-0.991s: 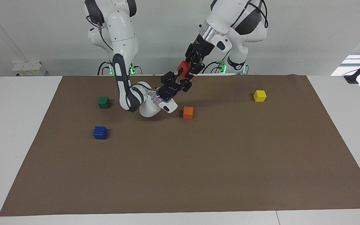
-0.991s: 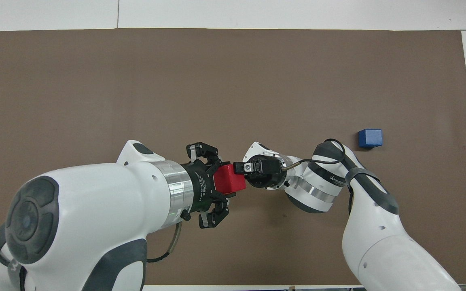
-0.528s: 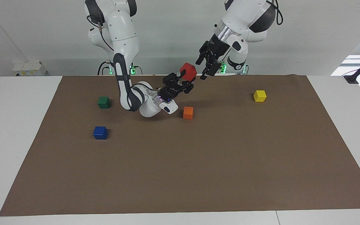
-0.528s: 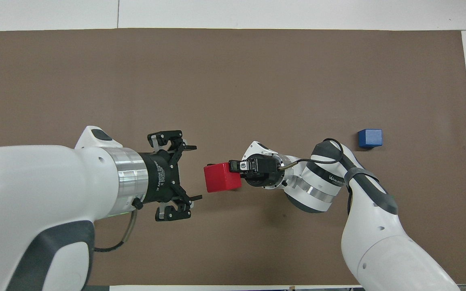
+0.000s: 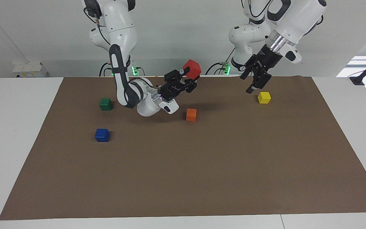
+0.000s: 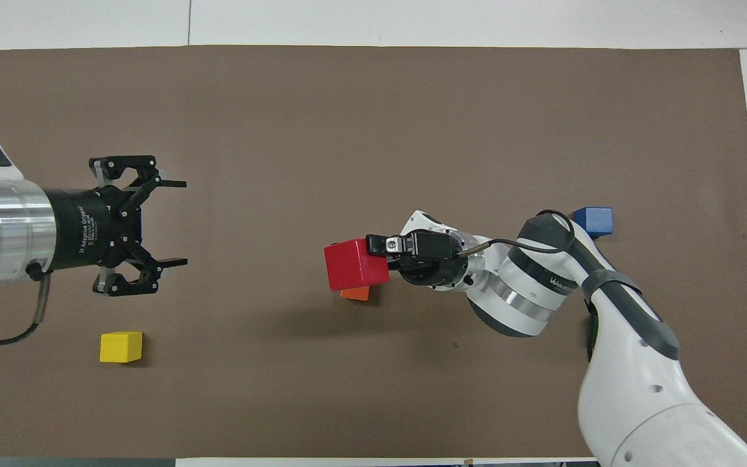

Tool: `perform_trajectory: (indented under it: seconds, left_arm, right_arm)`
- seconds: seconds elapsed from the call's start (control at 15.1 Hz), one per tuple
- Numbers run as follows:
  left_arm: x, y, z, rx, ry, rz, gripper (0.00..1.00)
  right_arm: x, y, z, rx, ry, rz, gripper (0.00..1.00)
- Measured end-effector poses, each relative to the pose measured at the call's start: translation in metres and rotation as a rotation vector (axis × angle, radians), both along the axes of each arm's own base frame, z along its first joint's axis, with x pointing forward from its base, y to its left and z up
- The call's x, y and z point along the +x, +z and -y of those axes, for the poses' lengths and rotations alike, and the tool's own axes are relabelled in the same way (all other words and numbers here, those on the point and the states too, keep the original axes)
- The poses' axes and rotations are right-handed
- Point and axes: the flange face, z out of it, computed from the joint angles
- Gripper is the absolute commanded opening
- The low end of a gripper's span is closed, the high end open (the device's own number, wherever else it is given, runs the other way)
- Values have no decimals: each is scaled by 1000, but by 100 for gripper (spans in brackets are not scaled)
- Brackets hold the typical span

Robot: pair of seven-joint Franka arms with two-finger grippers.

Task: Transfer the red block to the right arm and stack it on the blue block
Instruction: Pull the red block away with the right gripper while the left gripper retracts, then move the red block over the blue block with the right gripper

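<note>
The right gripper point(image 5: 187, 78) pinches only an edge of the red block point(image 5: 192, 69), up in the air over the orange cube point(image 5: 191, 114); swinging toward the blue block point(image 5: 102, 135) may twist it loose. The left gripper point(image 5: 255, 82) hangs wide open off to the side of the yellow cube point(image 5: 264, 97).

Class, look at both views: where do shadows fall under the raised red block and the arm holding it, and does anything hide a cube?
Facing view: a soft shadow lies on the brown mat beside the orange block, under the right gripper holding the red block. Overhead view: a diffuse shadow sits nearer the robots; the red block hides most of the orange block.
</note>
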Motion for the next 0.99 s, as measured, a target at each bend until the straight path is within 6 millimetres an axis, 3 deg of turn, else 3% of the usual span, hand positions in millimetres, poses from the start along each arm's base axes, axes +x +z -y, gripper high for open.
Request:
perform_trajectory:
  seconds: [0.13,0.46,0.73,0.99]
  left_arm:
    - [4,-17,-24,103,-118,31,100]
    - [15,-53,-50,352,-555,81,100]
    - [18,-57,-64,462,-905,115,100]
    - [34,-45,-71,483,-1178,56,100]
  right_arm:
    - [8,11,13,-64,1,-18,0]
    - [23,40,47,-298,30,-79,0]
    - [31,91,80,-528,46,-105,0]
    - [34,109,112,-781,55,-69,0]
